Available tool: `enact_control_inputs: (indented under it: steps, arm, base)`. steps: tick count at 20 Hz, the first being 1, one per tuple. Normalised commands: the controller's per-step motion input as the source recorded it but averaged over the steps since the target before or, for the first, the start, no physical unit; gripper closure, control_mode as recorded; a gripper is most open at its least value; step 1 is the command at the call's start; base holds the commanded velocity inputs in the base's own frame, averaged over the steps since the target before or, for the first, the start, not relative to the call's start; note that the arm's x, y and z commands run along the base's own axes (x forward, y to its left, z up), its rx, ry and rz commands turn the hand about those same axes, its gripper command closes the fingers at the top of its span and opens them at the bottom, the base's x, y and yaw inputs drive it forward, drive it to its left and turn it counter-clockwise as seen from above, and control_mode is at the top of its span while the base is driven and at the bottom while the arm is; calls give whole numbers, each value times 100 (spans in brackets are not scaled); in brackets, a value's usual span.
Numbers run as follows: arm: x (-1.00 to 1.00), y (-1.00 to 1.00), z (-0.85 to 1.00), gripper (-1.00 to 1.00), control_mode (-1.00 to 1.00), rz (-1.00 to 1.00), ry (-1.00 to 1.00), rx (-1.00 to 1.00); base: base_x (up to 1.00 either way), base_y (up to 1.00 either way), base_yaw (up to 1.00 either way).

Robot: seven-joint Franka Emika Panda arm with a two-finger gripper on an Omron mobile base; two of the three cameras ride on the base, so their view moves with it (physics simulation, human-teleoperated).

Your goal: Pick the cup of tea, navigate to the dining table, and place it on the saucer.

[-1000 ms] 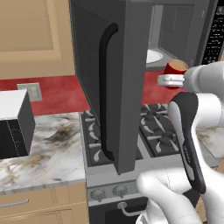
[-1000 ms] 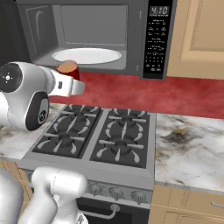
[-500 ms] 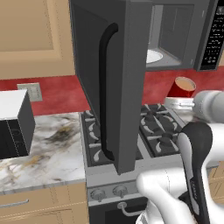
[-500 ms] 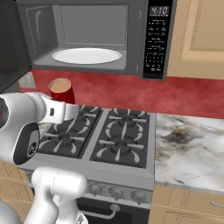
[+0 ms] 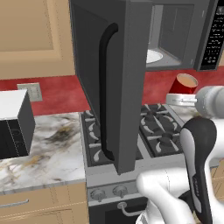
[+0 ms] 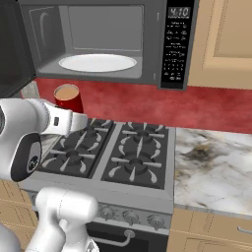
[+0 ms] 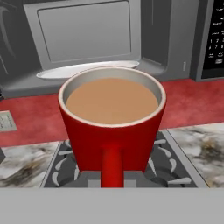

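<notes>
The cup of tea is a red mug with tan liquid, held upright and level. My gripper is shut on its side handle, which faces the hand camera. In the left base view the cup of tea appears above the stove's right rear burner, just below the open microwave, with the gripper under and beside it. From the right base view the cup of tea appears above the stove's left rear burner, with the gripper at its near side. The dining table and the saucer are out of view.
The microwave stands open, a white turntable plate inside; its dark door swings out over the stove's left side. The black gas stove lies below. Marble counter flanks it, with a boxy toaster at left.
The cup, gripped throughout, has come out from the microwave's mouth and dropped lower, toward the robot, and now hangs in front of the stove.
</notes>
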Motion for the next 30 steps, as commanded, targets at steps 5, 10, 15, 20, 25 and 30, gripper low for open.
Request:
enact_control_inputs:
  steps: [5, 10, 15, 20, 25, 30]
  arm:
    - [0, 0, 0, 100, -100, 0, 0, 0]
    - [0, 0, 0, 100, 100, 0, 0, 0]
    - [0, 0, 0, 100, 100, 0, 0, 0]
    - [0, 0, 0, 100, 100, 0, 0, 0]
    - [0, 0, 0, 100, 100, 0, 0, 0]
    - [0, 0, 0, 100, 100, 0, 0, 0]
  base:
    - [0, 0, 0]
    - [0, 0, 0]
    - [-71, 0, -10]
    - [-92, -4, -22]
    - [-27, 0, -65]
    - [-1, 0, -95]
